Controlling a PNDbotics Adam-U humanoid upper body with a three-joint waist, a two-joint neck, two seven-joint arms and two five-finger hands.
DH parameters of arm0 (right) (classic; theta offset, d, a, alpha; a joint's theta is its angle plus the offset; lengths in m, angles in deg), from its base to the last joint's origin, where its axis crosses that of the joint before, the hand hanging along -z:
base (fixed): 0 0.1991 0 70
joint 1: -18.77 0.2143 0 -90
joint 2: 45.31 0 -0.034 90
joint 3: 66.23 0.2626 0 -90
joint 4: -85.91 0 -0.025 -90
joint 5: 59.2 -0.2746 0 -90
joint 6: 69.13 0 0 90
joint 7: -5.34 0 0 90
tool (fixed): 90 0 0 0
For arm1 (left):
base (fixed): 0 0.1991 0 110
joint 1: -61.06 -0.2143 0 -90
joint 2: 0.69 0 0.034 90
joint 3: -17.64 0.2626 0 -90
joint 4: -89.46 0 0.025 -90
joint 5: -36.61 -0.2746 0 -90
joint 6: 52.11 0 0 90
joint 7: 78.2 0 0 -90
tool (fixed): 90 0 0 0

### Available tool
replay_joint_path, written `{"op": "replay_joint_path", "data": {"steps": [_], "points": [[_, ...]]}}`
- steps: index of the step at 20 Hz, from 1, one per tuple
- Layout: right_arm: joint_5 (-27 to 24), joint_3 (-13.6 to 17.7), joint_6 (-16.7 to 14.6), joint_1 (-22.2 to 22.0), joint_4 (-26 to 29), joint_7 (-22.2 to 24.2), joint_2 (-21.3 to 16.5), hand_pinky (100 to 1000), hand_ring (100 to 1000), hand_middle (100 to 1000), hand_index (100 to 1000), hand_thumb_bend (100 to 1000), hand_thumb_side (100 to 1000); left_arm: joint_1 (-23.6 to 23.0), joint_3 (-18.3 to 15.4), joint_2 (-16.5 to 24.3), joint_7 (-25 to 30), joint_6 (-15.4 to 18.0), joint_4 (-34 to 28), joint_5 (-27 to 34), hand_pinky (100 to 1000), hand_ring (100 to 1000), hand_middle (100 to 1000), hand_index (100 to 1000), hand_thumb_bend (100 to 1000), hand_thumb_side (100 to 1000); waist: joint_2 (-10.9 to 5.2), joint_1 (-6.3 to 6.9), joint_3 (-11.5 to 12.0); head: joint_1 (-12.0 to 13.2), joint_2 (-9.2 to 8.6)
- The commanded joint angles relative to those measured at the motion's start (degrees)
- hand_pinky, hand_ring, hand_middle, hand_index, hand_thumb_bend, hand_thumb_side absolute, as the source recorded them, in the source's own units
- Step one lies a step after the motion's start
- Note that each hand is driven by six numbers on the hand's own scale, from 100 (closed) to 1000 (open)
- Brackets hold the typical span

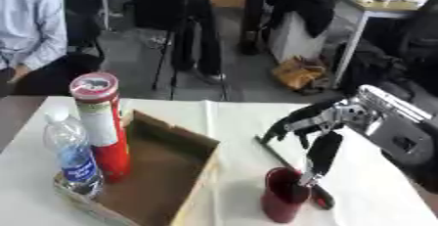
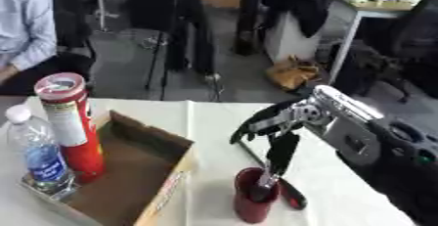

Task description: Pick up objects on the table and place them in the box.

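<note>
The thumb of the right hand (image 1: 318,122) dips into the red cup (image 1: 280,202), to pinch its rim and lift it toward the box (image 1: 171,171).

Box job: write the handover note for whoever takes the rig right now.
Right hand: over the red cup, thumb dipping inside its rim, fingers curled above; cup not lifted, standing on the table.
Left hand: not in view.
Done: red can and water bottle stand upright at the left end of the box.
Left: cup into the box; also a dark tool with a red handle lying on the table behind the cup.
</note>
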Motion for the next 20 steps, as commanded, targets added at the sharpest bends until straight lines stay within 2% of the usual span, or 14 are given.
{"op": "replay_joint_path", "data": {"steps": [1, 11, 20], "points": [[0.6, 0.2, -0.5, 1.2, -0.4, 0.0, -0.8, 680, 975, 1000, 1000, 817, 515, 0.5, 0.0, 0.5, 0.4, 0.0, -0.8, 0.4, 971, 840, 842, 768, 100, 961, -0.95, 0.17, 0.0, 0.2, 0.21], [1.4, -1.1, -1.1, 1.0, -1.9, 0.0, 0.4, 702, 982, 1000, 1000, 831, 527, 0.5, 0.1, 0.4, 0.7, -0.1, -0.8, 0.5, 974, 838, 839, 765, 100, 954, -0.91, 0.27, 0.0, 0.2, 0.09], [2.5, -1.6, -3.2, 0.8, -4.9, 0.0, 1.4, 719, 993, 1000, 1000, 840, 532, 0.4, 0.1, 0.3, 1.3, -0.4, -0.8, 0.6, 979, 837, 836, 761, 100, 952, -0.82, 0.50, -0.1, 0.2, 0.09]]}}
